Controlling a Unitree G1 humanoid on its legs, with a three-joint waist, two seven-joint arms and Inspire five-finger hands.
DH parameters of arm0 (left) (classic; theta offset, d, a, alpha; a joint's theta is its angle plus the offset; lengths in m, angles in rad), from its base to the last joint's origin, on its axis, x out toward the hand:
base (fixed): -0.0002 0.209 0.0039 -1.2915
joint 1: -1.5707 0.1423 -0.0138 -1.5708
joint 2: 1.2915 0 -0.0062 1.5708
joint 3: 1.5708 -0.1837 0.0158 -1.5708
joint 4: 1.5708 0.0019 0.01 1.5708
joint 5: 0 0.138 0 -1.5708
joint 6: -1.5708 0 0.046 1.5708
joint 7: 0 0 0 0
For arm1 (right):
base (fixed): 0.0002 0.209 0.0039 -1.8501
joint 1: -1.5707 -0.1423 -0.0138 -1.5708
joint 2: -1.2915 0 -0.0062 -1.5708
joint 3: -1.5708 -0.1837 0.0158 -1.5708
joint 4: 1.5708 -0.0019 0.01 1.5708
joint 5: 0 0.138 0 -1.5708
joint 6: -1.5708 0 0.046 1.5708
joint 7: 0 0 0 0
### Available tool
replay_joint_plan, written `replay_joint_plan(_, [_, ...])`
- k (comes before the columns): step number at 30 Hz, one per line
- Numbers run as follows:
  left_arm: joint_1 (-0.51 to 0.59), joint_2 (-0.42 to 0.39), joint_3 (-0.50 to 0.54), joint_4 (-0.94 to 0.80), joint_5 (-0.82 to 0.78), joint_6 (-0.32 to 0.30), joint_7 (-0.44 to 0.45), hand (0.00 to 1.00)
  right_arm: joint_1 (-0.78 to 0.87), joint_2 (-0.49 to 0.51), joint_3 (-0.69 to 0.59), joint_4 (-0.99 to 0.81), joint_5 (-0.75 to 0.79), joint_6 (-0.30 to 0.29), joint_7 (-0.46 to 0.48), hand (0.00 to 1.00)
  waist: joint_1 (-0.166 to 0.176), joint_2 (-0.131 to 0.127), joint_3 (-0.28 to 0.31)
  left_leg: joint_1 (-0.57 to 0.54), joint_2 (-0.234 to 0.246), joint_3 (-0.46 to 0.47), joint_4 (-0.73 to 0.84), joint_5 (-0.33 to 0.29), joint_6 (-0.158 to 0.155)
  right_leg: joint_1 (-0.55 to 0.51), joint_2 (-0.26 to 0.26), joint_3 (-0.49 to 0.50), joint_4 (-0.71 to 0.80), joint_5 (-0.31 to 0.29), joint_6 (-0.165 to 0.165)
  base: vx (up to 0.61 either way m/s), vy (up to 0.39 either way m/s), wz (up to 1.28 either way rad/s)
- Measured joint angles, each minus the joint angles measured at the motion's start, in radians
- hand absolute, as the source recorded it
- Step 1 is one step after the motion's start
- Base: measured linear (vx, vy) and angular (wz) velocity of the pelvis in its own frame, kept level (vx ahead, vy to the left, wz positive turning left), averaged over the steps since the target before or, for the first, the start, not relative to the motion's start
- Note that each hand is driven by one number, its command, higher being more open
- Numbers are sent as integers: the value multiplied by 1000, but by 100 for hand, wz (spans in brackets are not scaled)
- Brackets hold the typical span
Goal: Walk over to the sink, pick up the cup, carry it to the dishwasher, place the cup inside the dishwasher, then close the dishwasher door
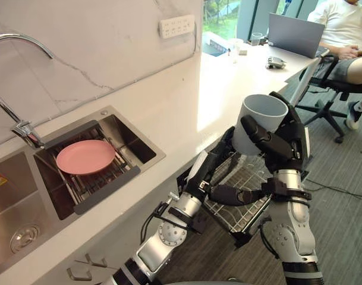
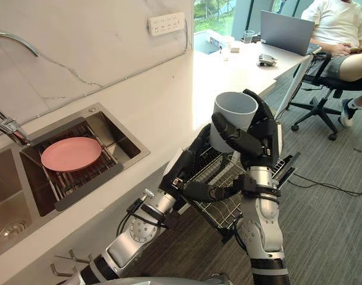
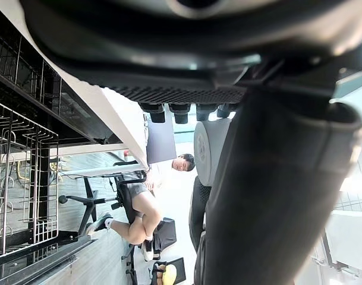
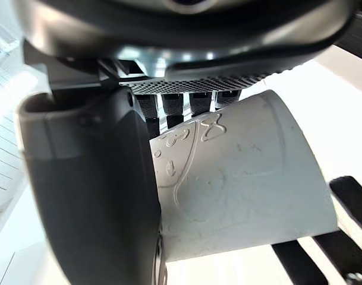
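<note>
The step in hand looks like handling the rack; the carry from the sink looks all but done. The right hand (image 1: 286,144) sits right of the frame's centre, its fingers and thumb curled round the pale grey cup (image 1: 261,122); the cup stands upright, mouth up and empty, in the air above the dishwasher's pulled-out wire rack (image 1: 238,212), not touching it. The right wrist view shows the thumb pressed against the cup's embossed wall. The left hand (image 1: 213,163) reaches up from the lower left, just beside the cup and over the rack's near edge; its fingers look stretched out and hold nothing.

At centre left the sink (image 1: 131,134) holds a pink plate (image 1: 85,157) on a drainer; the white tabletop (image 1: 186,98) runs towards the upper right, where a person (image 1: 346,27) sits by a laptop (image 1: 296,34).

By my judgement, the next move calls for drawing the cup, still held in the air, away to the right, clear of the left hand, letting the fingers spread only once it later rests in the rack; both hands must then clear the rack before it is pushed in and the door closed. The left hand is close enough to crowd the cup.
</note>
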Motion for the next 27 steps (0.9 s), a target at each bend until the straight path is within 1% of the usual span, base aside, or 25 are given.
replay_joint_plan(3, [8,0,0,0,7,0,-15,100,0,0,-27,0,0,-2,-20,0,1,0,0,0,0,0,-1,0,0,0,0,0,0,0,0,0,0,0])
replay_joint_plan(7, [9,0,5,0,7,0,-27,100,0,0,-72,0,-16,-8,-72,0,0,0,0,0,-1,2,-3,0,0,-2,0,0,0,0,0,1,8,0])
replay_joint_plan(10, [29,-3,30,0,3,0,-37,100,3,1,-143,1,-31,-18,-96,0,-3,0,0,0,-2,4,-5,0,0,-4,0,0,0,0,0,0,0,0])
replay_joint_plan(11, [41,-4,45,0,-1,1,-45,100,12,0,-173,1,-31,-29,-104,0,-3,0,1,-1,-2,5,-6,0,0,-5,0,0,0,0,0,0,0,0])
replay_joint_plan(13, [60,-4,67,0,-32,5,-51,100,27,0,-215,3,-31,-39,-114,0,-7,0,1,-2,-2,6,-7,0,0,-7,-1,1,0,0,1,1,32,-2])
replay_joint_plan(18, [114,-12,107,16,-183,53,-97,100,69,4,-297,24,-29,-52,-127,0,-12,-1,3,-5,-2,11,-10,-1,-1,-15,-1,5,0,-1,1,-2,16,-2])
replay_joint_plan(20, [150,-32,128,82,-302,101,-137,100,82,7,-334,50,-28,-53,-126,0,-12,-3,4,-7,-2,11,-10,-3,-3,-17,-1,5,0,-1,1,0,0,0])
replay_joint_plan(22, [174,-32,135,160,-356,135,-167,100,89,7,-357,70,-28,-53,-123,0,-12,-1,5,-14,-1,11,-7,-4,-5,-22,0,4,0,-1,1,0,0,0])
replay_joint_plan(24, [208,-26,139,255,-364,157,-198,100,95,7,-380,101,-28,-53,-112,0,-13,-2,10,-21,2,10,-2,-9,-7,-26,0,3,0,-2,1,0,0,0])
replay_joint_plan(27, [261,-20,154,325,-347,174,-224,100,96,7,-395,146,-26,-54,-95,0,-15,-2,19,-37,6,7,14,-14,-3,-34,0,1,2,-2,1,0,8,1])
